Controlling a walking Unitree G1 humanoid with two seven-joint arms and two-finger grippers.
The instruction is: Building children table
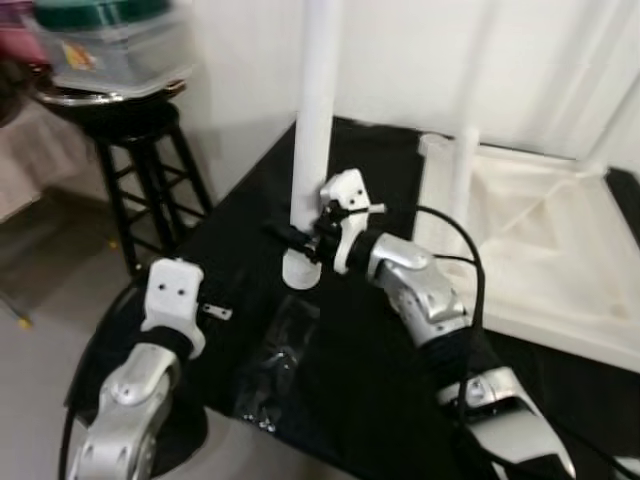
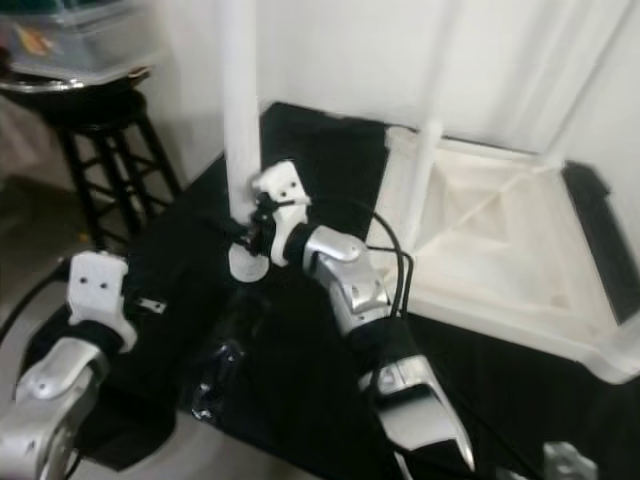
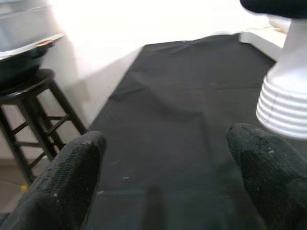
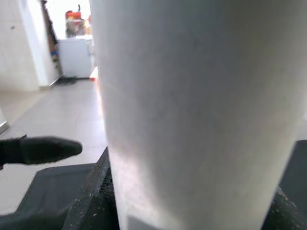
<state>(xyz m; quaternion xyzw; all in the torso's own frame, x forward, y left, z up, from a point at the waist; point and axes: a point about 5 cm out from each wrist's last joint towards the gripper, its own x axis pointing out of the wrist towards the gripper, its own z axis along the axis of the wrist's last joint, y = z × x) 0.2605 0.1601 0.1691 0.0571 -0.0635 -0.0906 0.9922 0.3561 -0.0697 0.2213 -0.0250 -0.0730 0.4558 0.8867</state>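
Observation:
A white table leg (image 1: 316, 120) is held upright above the black cloth (image 1: 380, 370), its ribbed foot (image 1: 301, 270) down. My right gripper (image 1: 299, 240) is shut on the leg just above the foot, with black fingers (image 4: 91, 203) pressed on either side of it. The upturned white tabletop (image 1: 545, 250) lies to the right, and a second leg (image 1: 462, 170) stands up from its near corner. My left gripper (image 3: 163, 191) hovers low over the cloth left of the held leg, open with nothing between its fingers (image 3: 72, 177). The ribbed foot (image 3: 283, 105) sits just beyond them.
A clear plastic bag of small hardware (image 1: 268, 372) lies on the cloth at the near edge. A black stool (image 1: 140, 150) carrying a plastic container (image 1: 110, 45) stands off the left side, and a white wall (image 1: 500, 60) is behind. A cable (image 1: 465, 250) loops over my right forearm.

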